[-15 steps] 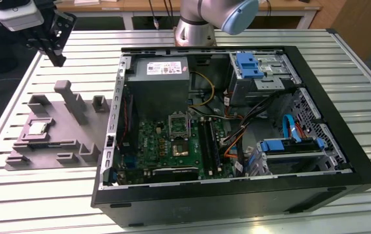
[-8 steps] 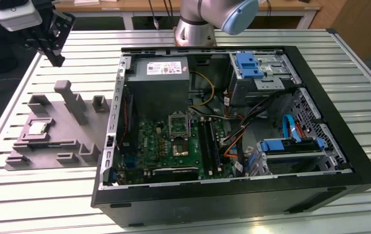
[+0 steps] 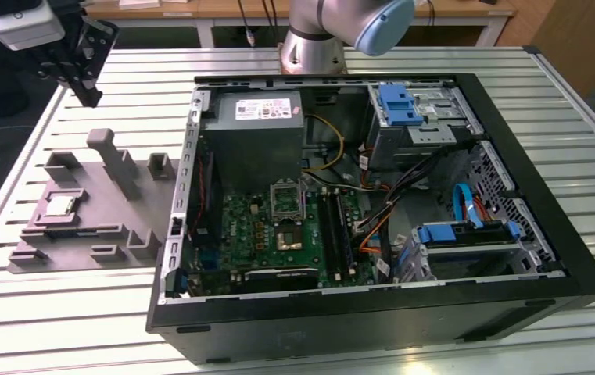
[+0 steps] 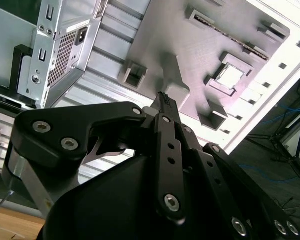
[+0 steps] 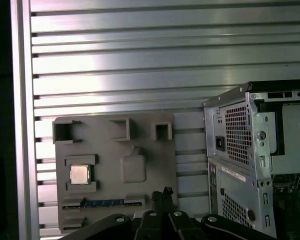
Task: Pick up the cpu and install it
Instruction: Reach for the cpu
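Observation:
The cpu (image 3: pixel 60 205) is a small silvery square with a pale rim. It lies flat in a raised nest on the grey fixture plate (image 3: pixel 94 176) at the exterior view's left, beside the open black computer case (image 3: pixel 381 312). It shows in both wrist views, cpu (image 4: pixel 231 75) and cpu (image 5: pixel 79 174). My gripper (image 3: pixel 90 98) hangs high above the table's far left corner, well above and beyond the plate, apart from the cpu. Its black fingers (image 4: pixel 163 98) stand together with nothing between them. Inside the case, a silver socket frame (image 3: pixel 287 198) sits on the green motherboard (image 3: pixel 266 234).
The fixture plate carries a tall grey post (image 3: pixel 115 160) and several low grey blocks (image 3: pixel 159 166). The case holds a power supply (image 3: pixel 260 117), cables, and blue drive brackets (image 3: pixel 399 105). The slatted metal table (image 3: pixel 57 312) ends close to the plate's left side.

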`<state>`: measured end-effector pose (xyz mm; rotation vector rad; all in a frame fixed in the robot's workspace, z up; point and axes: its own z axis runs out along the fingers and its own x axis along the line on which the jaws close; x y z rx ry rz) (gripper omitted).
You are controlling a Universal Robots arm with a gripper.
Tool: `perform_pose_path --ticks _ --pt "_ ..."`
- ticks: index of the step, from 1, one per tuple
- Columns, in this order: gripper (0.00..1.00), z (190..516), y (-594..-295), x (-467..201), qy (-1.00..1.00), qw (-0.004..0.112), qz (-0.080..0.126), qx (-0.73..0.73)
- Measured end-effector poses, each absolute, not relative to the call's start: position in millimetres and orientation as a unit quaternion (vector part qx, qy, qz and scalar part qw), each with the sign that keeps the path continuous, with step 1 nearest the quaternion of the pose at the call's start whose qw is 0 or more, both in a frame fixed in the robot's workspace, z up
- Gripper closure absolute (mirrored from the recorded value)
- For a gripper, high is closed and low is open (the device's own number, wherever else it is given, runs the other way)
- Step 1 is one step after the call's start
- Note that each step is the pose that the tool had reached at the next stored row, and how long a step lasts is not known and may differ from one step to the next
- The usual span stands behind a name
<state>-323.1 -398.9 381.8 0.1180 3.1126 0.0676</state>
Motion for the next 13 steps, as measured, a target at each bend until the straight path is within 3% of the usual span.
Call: perform_pose_path --ticks 13 --pt "0.89 381.6 -398.9 -326.6 0.999 0.013 0.022 0.038"
